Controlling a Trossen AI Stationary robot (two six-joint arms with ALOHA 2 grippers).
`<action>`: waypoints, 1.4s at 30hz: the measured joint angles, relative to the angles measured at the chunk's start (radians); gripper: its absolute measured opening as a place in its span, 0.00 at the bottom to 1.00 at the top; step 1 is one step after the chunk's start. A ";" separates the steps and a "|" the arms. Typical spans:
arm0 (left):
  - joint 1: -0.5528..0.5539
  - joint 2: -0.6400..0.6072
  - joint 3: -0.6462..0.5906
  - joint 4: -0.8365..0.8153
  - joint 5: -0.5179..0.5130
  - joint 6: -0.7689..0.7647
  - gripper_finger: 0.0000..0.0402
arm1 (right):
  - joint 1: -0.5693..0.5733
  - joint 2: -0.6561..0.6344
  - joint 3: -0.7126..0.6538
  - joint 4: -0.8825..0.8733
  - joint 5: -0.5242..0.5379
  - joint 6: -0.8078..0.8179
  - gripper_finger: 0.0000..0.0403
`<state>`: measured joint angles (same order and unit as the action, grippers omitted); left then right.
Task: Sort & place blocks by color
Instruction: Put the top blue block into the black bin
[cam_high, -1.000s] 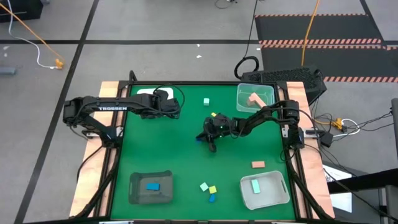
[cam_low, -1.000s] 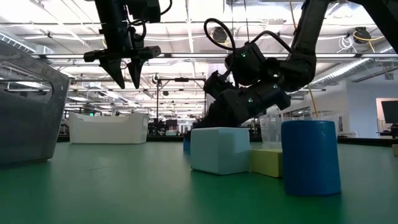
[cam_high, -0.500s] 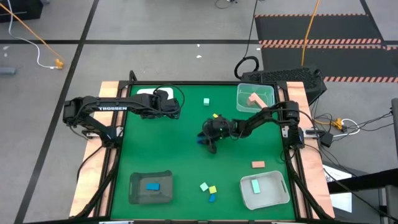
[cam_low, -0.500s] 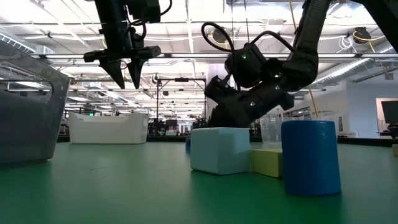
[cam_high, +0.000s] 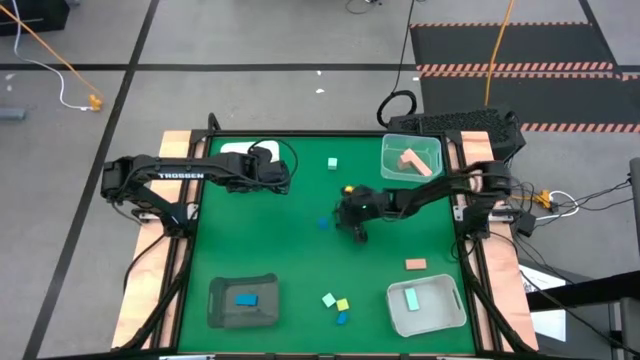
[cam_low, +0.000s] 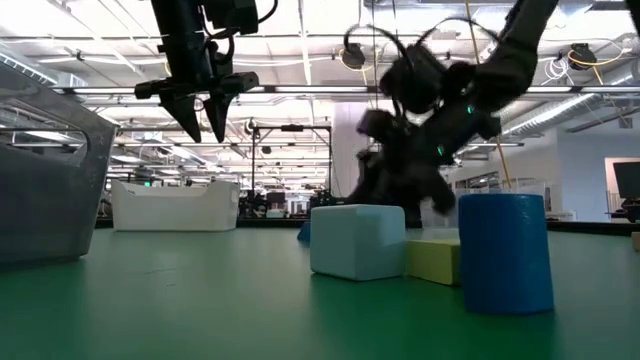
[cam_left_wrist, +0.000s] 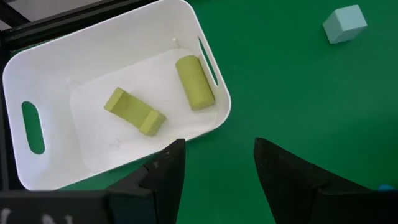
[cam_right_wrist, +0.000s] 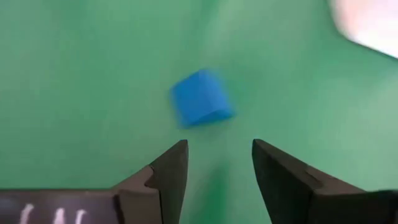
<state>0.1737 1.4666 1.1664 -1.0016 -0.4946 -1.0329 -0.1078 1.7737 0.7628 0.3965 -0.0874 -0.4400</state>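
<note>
**Q:** What moved?
**A:** Since a second ago, the right gripper (cam_right_wrist: 214, 165) has drawn back toward its own side and parted its fingers, empty; a blue cube (cam_right_wrist: 201, 98) lies free on the green table (cam_high: 270, 235) just ahead.

**Q:** Any writing?
**A:** "TROSSEN" on the left arm. Its left gripper (cam_left_wrist: 216, 163), open and empty, hangs beside a white tray (cam_left_wrist: 38, 74) holding two lime blocks (cam_left_wrist: 134, 111). Behind is a large, brightly lit room.

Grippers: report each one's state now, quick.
Left gripper: open, holding nothing, above the white tray.
Right gripper: open, holding nothing, with the blue cube lying ahead of its fingers.
</note>
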 joint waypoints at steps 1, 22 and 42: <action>-0.001 0.000 0.000 0.000 0.001 -0.001 0.48 | 0.000 -0.034 0.000 -0.018 0.005 0.075 0.42; 0.023 0.000 0.000 0.005 -0.012 0.200 0.48 | 0.184 0.051 -0.020 0.240 0.561 1.261 0.44; 0.087 0.000 0.000 0.008 -0.014 0.454 0.48 | 0.293 0.243 0.191 0.053 0.819 1.081 0.62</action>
<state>0.2607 1.4666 1.1667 -0.9936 -0.5083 -0.5785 0.1852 2.0163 0.9543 0.4499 0.7314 0.6406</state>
